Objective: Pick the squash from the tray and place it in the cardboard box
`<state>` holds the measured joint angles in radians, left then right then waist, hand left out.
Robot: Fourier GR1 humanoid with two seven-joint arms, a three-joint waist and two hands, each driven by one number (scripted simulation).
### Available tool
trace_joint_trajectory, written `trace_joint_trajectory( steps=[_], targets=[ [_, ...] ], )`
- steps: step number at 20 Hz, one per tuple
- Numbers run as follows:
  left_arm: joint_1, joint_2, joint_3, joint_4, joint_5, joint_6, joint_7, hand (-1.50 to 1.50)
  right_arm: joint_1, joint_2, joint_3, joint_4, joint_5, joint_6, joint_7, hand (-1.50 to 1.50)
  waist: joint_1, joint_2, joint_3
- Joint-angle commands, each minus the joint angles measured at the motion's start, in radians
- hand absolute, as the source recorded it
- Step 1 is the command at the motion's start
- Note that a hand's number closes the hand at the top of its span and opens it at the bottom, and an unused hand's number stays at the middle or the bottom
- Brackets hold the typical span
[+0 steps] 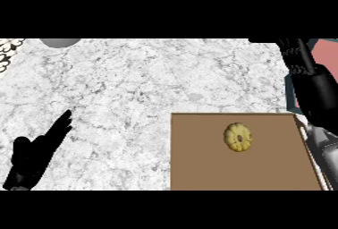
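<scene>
A yellow scalloped squash [238, 137] lies on the floor of the brown cardboard box [201, 165] at the lower right, nothing touching it. My right forearm rises along the box's right side. My right hand [296, 53] is at the top right, well beyond the box, open, with its tips cut off by the view's edge. It sits beside the pink tray [325, 56], of which only a corner shows. My left hand [34, 154] rests open at the lower left, fingers straight and pointing up-right.
The white marble counter [132, 89] stretches across the middle. A grey round object [59, 42] pokes in at the top left edge, with a pale patterned item [9, 50] in the corner beside it.
</scene>
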<state>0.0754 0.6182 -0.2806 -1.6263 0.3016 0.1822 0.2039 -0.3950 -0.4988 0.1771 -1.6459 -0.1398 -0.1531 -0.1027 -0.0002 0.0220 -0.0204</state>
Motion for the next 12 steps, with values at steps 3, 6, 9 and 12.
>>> trace_joint_trajectory(
  steps=[3, 6, 9, 12],
  targets=[
    [-0.073, -0.055, -0.028, -0.017, -0.036, -0.016, -0.087, 0.0, 0.172, 0.135, 0.036, 0.031, 0.178, -0.305, 0.08, -1.5, -0.041, -0.024, 0.018],
    [-0.155, -0.061, -0.015, -0.072, -0.055, -0.01, -0.127, 0.0, 0.275, 0.221, -0.013, 0.107, 0.229, -0.501, 0.116, -1.5, -0.103, -0.025, 0.019],
    [-0.132, -0.063, -0.015, -0.068, -0.042, -0.008, -0.114, 0.0, 0.342, 0.024, -0.021, 0.206, 0.443, -0.515, 0.104, -1.5, -0.148, -0.013, 0.001],
    [-0.143, -0.073, -0.025, -0.066, -0.054, -0.007, -0.125, 0.0, 0.446, 0.035, 0.019, 0.246, 0.623, -0.663, 0.117, -1.5, -0.138, -0.023, 0.005]
  ],
)
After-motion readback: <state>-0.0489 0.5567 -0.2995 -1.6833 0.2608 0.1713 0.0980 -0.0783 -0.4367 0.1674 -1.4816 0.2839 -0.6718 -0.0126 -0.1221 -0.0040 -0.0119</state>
